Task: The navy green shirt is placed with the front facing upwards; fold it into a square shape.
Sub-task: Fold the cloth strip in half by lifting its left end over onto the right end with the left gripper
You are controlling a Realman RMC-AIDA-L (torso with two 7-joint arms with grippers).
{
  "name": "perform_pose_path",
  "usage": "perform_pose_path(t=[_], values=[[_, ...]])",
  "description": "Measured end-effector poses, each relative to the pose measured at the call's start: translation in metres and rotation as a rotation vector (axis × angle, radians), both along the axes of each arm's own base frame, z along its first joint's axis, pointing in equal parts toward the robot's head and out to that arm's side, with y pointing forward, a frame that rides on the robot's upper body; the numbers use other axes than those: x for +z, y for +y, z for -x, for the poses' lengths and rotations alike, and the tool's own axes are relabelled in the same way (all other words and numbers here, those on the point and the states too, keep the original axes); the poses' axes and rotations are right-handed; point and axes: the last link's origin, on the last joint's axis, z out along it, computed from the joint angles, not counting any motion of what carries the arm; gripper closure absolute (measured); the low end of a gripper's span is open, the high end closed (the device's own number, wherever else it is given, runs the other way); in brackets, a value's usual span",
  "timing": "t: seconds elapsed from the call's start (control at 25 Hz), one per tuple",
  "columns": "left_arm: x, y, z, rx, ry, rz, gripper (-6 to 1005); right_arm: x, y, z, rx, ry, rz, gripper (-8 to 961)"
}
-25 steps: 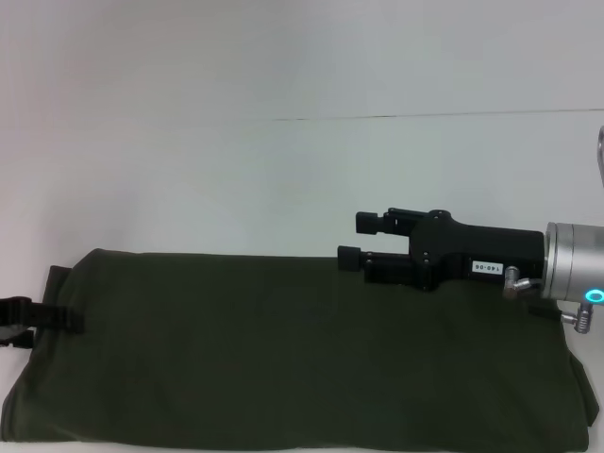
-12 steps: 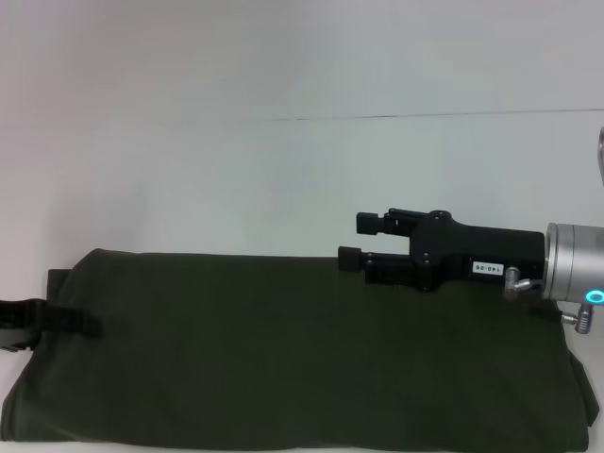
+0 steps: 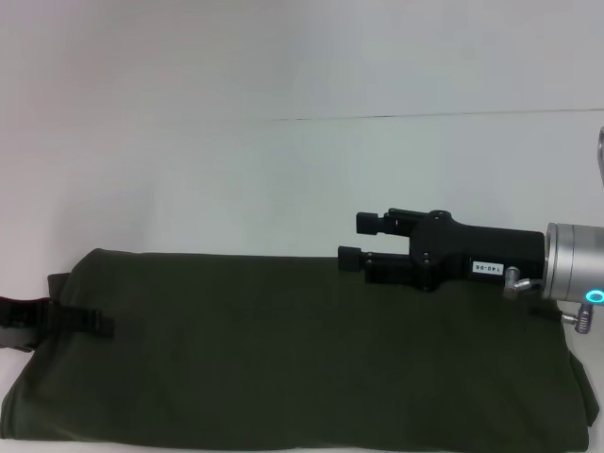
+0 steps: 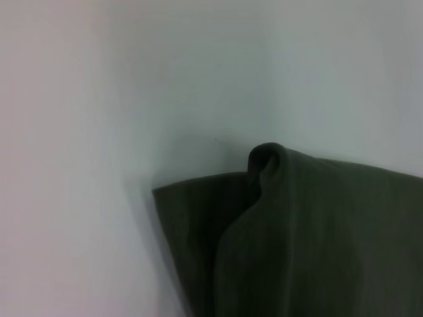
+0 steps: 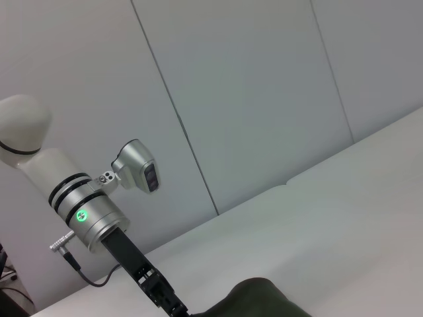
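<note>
The navy green shirt [image 3: 283,359] lies across the near part of the table as a long dark olive band, with no lettering or collar showing. My left gripper [image 3: 94,325] reaches in low from the left edge, a dark bar over the shirt's left end. In the left wrist view the shirt [image 4: 317,238] shows a layered edge with a small raised pucker. My right gripper [image 3: 351,239] hovers over the shirt's far edge, right of centre, open with nothing between its fingers. The right wrist view shows the left arm [image 5: 92,218] reaching down beside the shirt [image 5: 261,300].
The white table [image 3: 283,179] stretches beyond the shirt to a thin seam line at the back. The shirt's near edge runs along the bottom of the head view and its right end reaches the right border.
My left gripper has slid to the right, farther over the shirt's left end. The right gripper and the rest of the shirt have stayed still.
</note>
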Motion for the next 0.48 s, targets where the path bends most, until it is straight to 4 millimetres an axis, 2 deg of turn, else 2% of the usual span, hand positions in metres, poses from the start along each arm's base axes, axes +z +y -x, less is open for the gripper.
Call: perform_pose_path(t=[0.48], values=[[-0.0014,-0.0005,-0.0017,0.021,-0.008,0.008,106,0.0000,-0.0001,-0.0002,-0.001,0.000,0.000,169]])
